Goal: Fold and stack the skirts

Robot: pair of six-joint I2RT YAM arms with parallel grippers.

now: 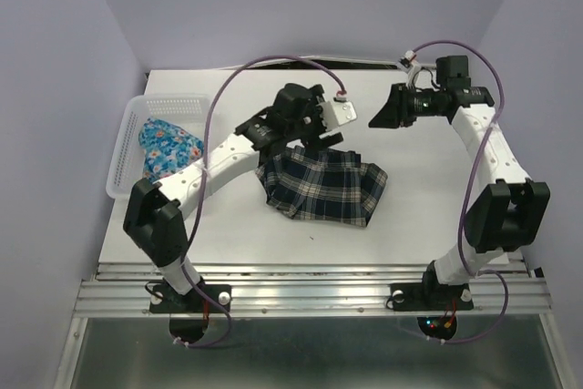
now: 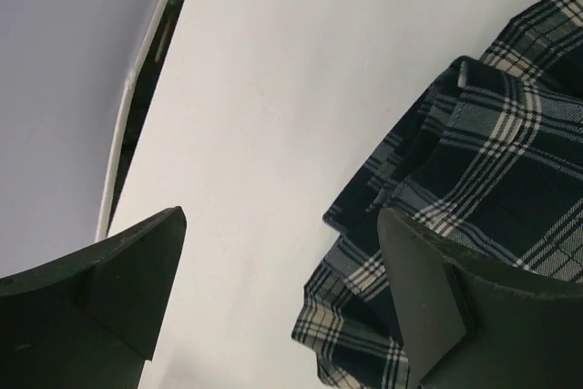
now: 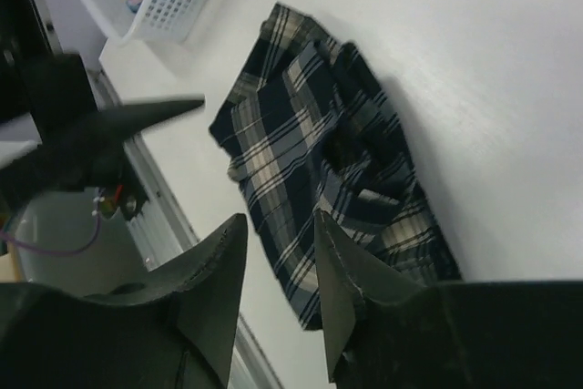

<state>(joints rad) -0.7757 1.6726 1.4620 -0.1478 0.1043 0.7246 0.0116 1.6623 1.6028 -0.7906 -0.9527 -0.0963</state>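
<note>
1. The dark navy and green pleated plaid cloth skirt with white lines (image 1: 323,187) lies around the middle of the white table (image 1: 428,198). It is bunched into a rough, uneven heap with loose pleats and an overlapping flap, so I judge it to be partly gathered and not neatly folded.
2. The smaller bright blue floral cloth skirt with red and white flowers (image 1: 168,148) sits crumpled inside the white plastic lattice basket (image 1: 123,157) at the table's left edge. It is not yet taken out, folded or stacked.
3. The left end effector (image 2: 282,220) hangs over the plaid skirt's far left edge. Its jaws are spread wide and grip nothing.
4. The right end effector (image 3: 278,225) is raised above the far right part of the table, well apart from the cloth. Its jaws stand a narrow gap apart with nothing between them.
5. Judgement: the task is at an early stage. What is left is to tidy the plaid fold, fetch and fold the floral skirt, and stack the two.
</note>
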